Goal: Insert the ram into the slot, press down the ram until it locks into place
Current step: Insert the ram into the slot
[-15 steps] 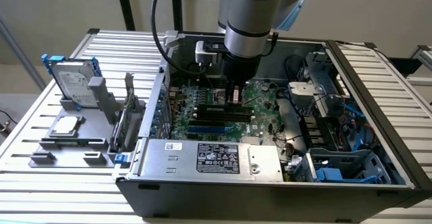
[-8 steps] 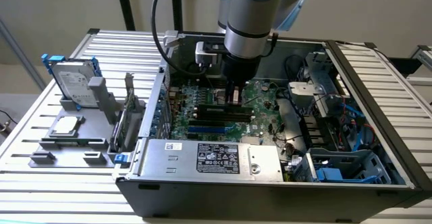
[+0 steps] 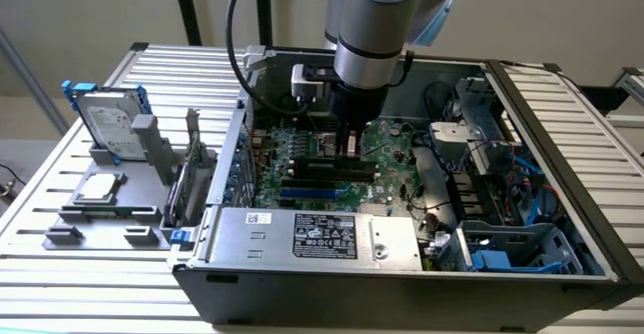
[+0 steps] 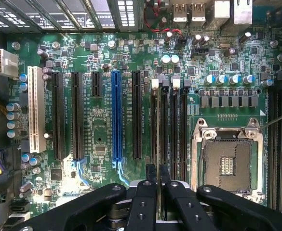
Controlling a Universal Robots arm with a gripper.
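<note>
The claw is gripping the ram tightly. It is holding it edge-on over a black slot on the motherboard.

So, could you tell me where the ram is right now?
In the wrist view, the ram stands edge-on in the gripper, lined up with the black memory slots beside the CPU socket.

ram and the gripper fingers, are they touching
Touching. The wrist view shows the gripper shut on the ram, a finger against each face, no gap.
</note>
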